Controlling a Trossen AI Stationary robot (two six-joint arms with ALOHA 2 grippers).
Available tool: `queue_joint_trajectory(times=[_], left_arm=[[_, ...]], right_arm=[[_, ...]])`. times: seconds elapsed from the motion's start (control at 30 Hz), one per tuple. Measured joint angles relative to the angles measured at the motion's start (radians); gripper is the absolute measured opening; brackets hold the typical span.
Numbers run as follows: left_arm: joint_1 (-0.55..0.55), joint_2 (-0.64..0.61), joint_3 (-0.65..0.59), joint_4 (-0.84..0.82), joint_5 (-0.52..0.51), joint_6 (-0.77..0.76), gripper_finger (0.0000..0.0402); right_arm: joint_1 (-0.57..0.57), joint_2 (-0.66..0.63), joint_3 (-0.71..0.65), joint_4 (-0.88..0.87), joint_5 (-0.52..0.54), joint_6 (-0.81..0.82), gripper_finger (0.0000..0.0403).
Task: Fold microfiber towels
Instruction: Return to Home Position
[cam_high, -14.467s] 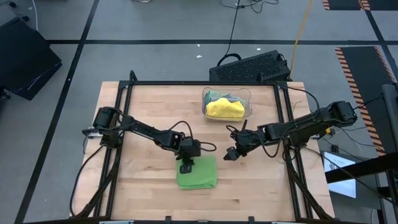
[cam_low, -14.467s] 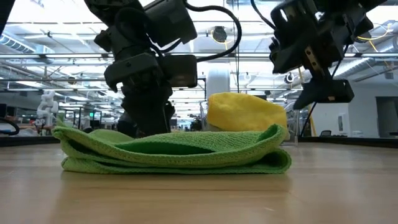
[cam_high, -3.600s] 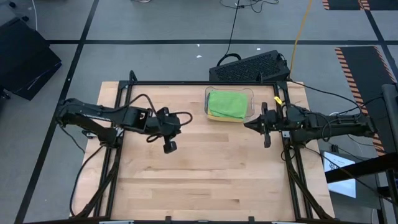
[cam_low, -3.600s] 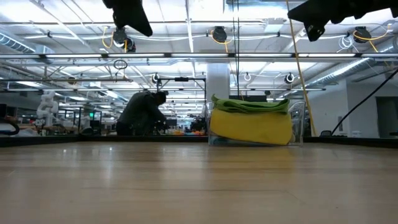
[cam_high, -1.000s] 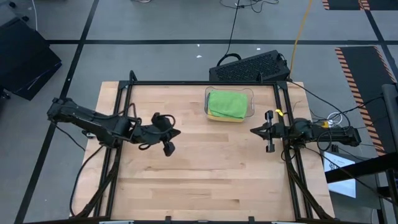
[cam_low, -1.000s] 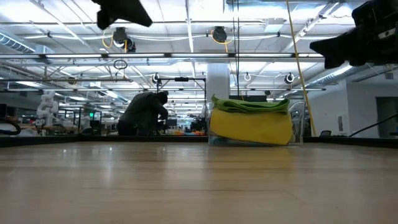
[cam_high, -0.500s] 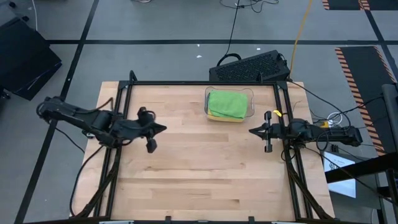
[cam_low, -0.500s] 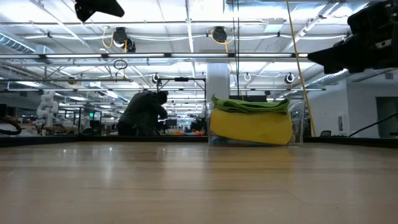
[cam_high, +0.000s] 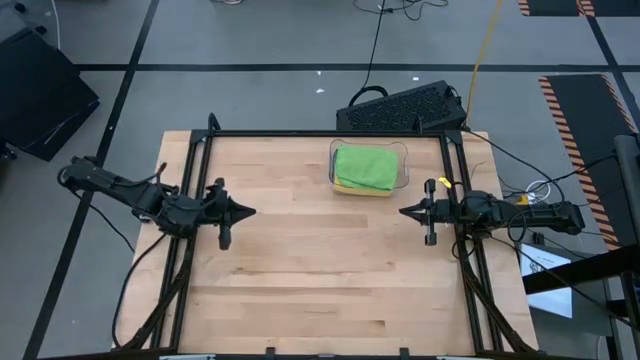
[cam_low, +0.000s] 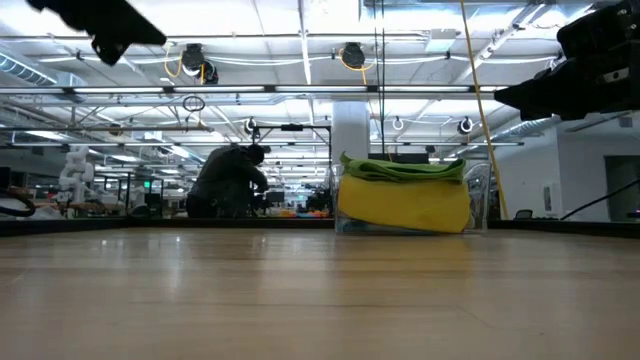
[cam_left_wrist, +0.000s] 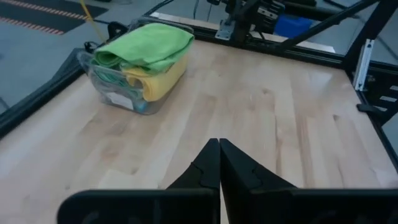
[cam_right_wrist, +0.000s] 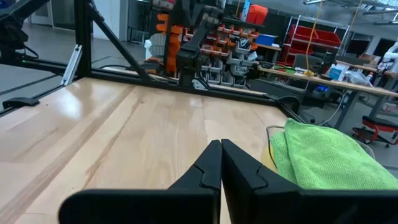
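Hanging at opposite table (cam_high: 320, 280) edges: left gripper (cam_high: 250, 212), right gripper (cam_high: 403, 211), pressed together; green towel (cam_high: 363, 167) tops bin (cam_high: 404, 172).

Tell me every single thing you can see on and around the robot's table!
Table: one, light wood, under both arms.
Clear bin: one, see-through, far middle of the table.
Green towel: one, bright green, folded, on top of the pile in the bin.
Yellow towel: one, yellow, in the bin under the green towel.
Bag or case: one, black, just beyond the table's far edge.
Person: one, dark clothes, far back in the room.
Left gripper: one, dark, shut and empty, above the table's left side.
Right gripper: one, dark, shut and empty, above the table's right edge.
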Motion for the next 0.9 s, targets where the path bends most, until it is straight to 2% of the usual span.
queue_joint_trajectory(times=[0.23, 0.4, 0.7, 0.9], left_arm=[[0.000, -0.108, -0.231, 0.244, 0.070, 0.048, 0.0002], [0.021, -0.191, -0.356, 0.356, 0.123, 0.089, 0.0003], [0.103, -0.328, -0.513, 0.508, 0.216, 0.132, 0.0002], [0.151, -0.380, -0.558, 0.520, 0.274, 0.155, 0.0002]], right_arm=[[0.000, 0.000, 0.000, 0.001, 0.000, 0.000, 0.0000], [0.000, 0.000, 0.000, 0.001, 0.000, 0.000, 0.0000], [0.000, 0.000, 0.000, 0.002, 0.000, 0.000, 0.0000], [0.000, 0.000, 0.000, 0.002, 0.000, 0.001, 0.0000]])
